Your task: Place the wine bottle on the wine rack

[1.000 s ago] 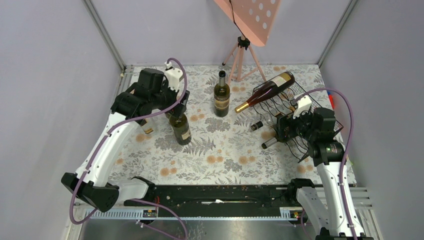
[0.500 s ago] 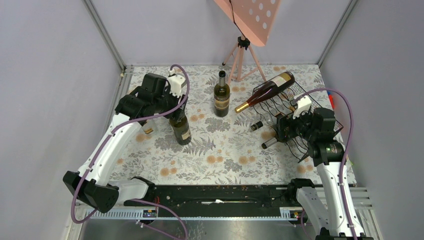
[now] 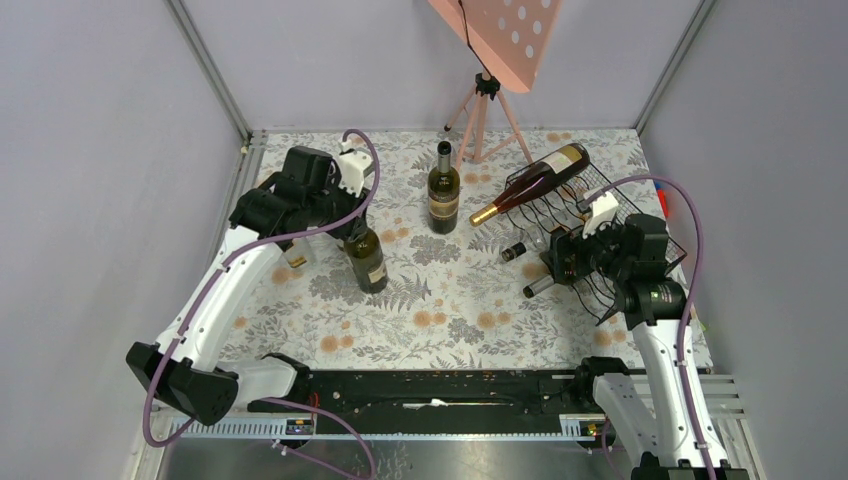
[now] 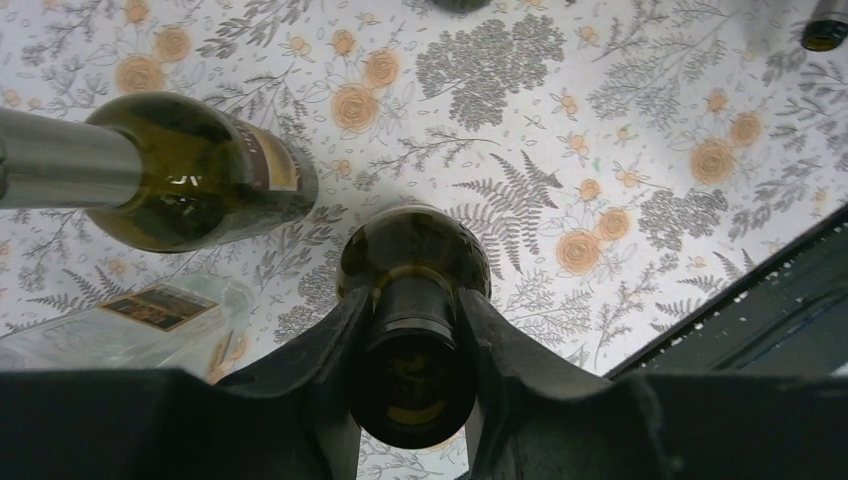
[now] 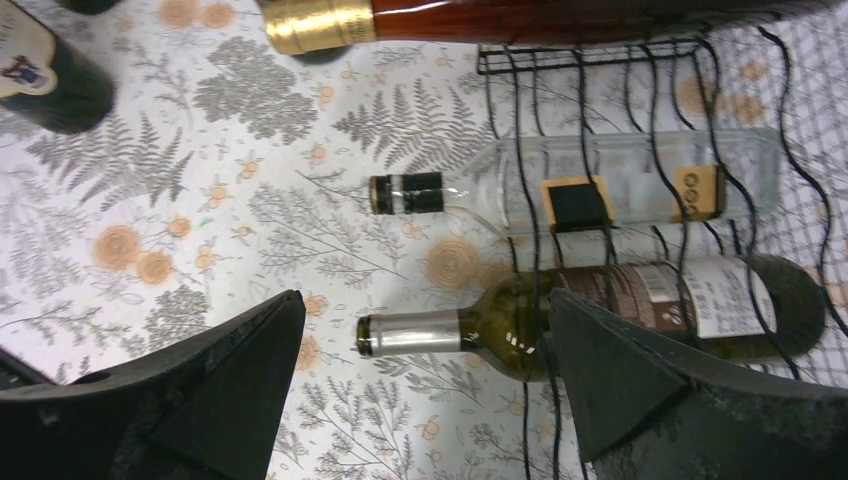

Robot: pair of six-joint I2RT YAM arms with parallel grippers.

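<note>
A dark green wine bottle (image 3: 367, 264) stands on the floral tablecloth at the left. My left gripper (image 3: 352, 224) is shut on its neck (image 4: 412, 335) from above, a finger on each side. The black wire wine rack (image 3: 578, 232) stands at the right. It carries a red bottle with gold foil (image 3: 535, 180) on top, a clear bottle (image 5: 620, 185) and a green bottle with a silver neck (image 5: 560, 320) lower down. My right gripper (image 5: 425, 390) hangs open over that silver neck, holding nothing.
Another dark bottle (image 3: 443, 192) stands upright mid-table. A pink tripod stand (image 3: 483, 100) rises at the back. In the left wrist view a green bottle (image 4: 190, 175) and a clear bottle (image 4: 150, 320) stand beside the held one. The black base rail (image 3: 430, 390) runs along the near edge.
My left gripper has closed onto the bottle's neck, and the bottle has shifted slightly right. The right arm has barely moved.
</note>
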